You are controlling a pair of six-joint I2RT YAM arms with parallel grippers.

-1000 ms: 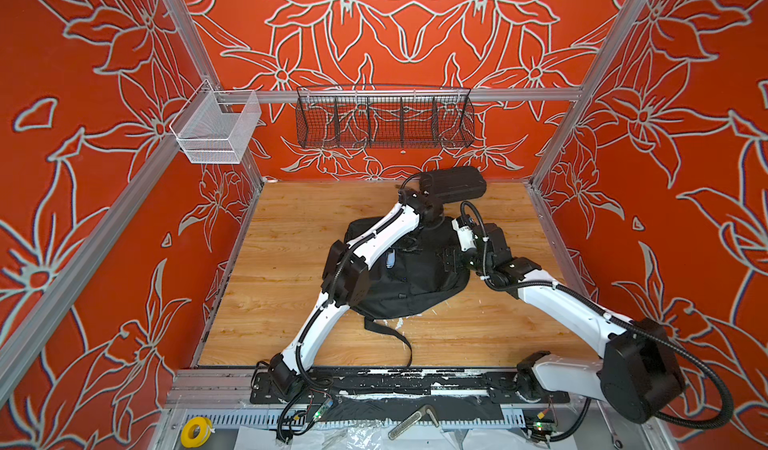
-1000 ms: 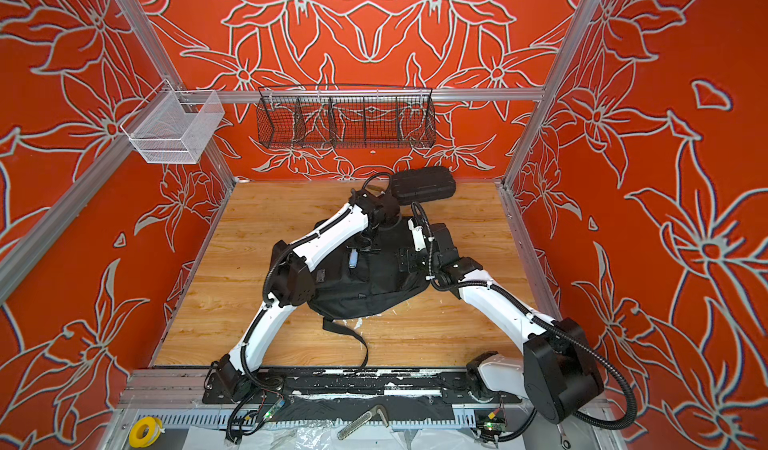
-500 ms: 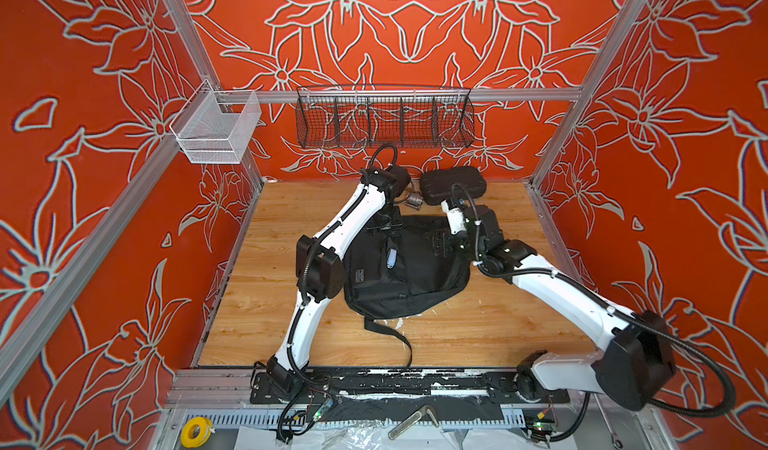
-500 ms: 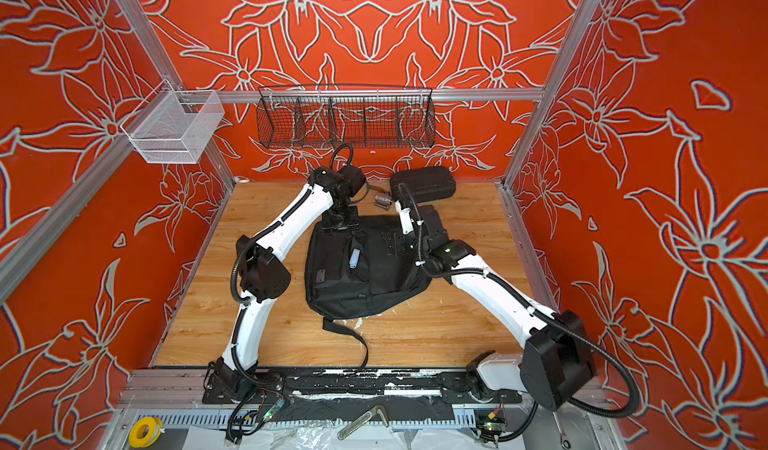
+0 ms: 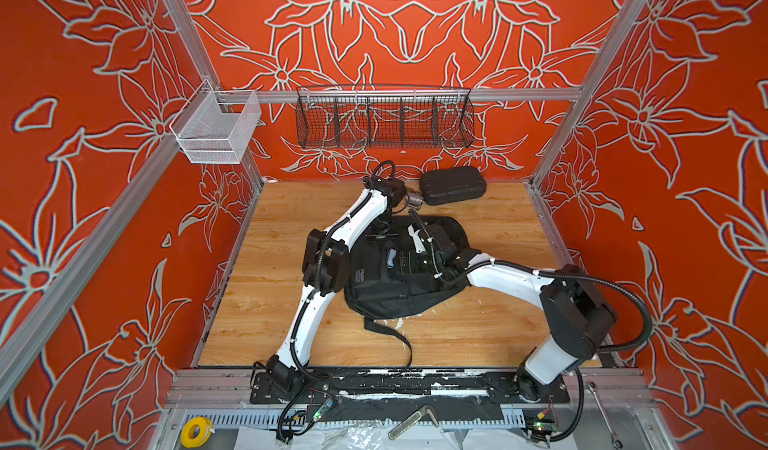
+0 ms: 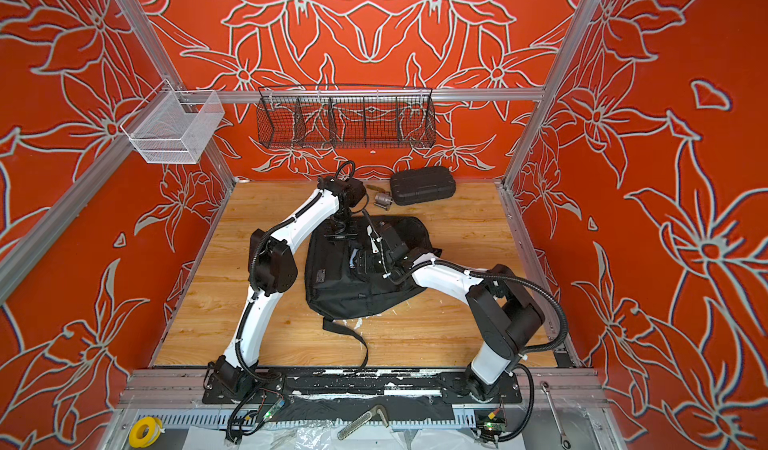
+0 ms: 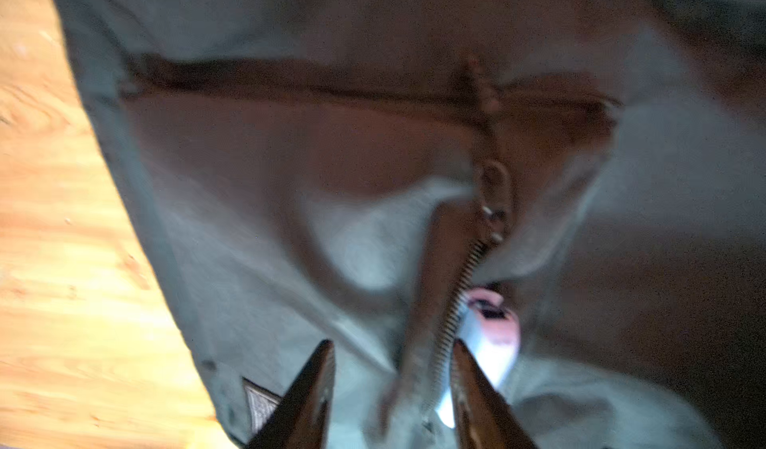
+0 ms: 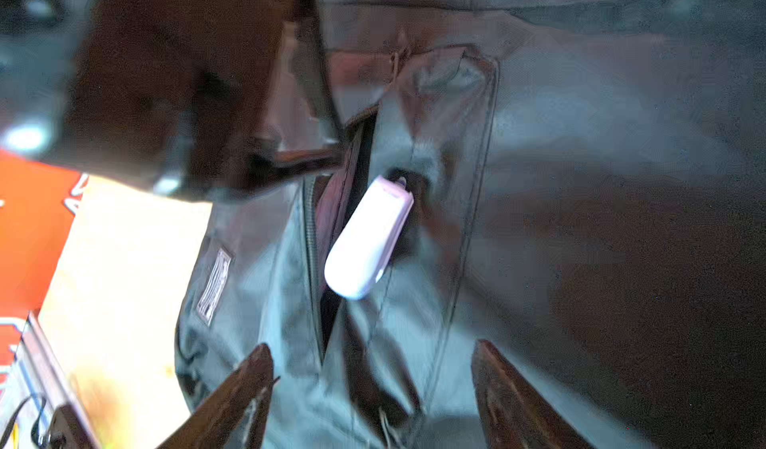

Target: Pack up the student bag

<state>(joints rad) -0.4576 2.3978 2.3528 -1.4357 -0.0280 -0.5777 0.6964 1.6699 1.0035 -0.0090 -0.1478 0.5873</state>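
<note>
The student bag, a black fabric backpack, lies flat mid-table in both top views. Its front pocket zip is partly open, and a small white-lilac object lies beside the slit. My left gripper points down at the bag's top end. It is open, with the zip's edge lying in the gap between its fingers. My right gripper hovers wide open over the pocket, holding nothing. The label patch shows beside it.
A black hard case lies at the back, a small metal piece beside it. A black wire basket and a white mesh basket hang on the walls. A bag strap trails toward the front edge.
My left gripper came from the back by the hard case down onto the bag's top end, and its jaws narrowed. My right gripper moved left over the pocket.
</note>
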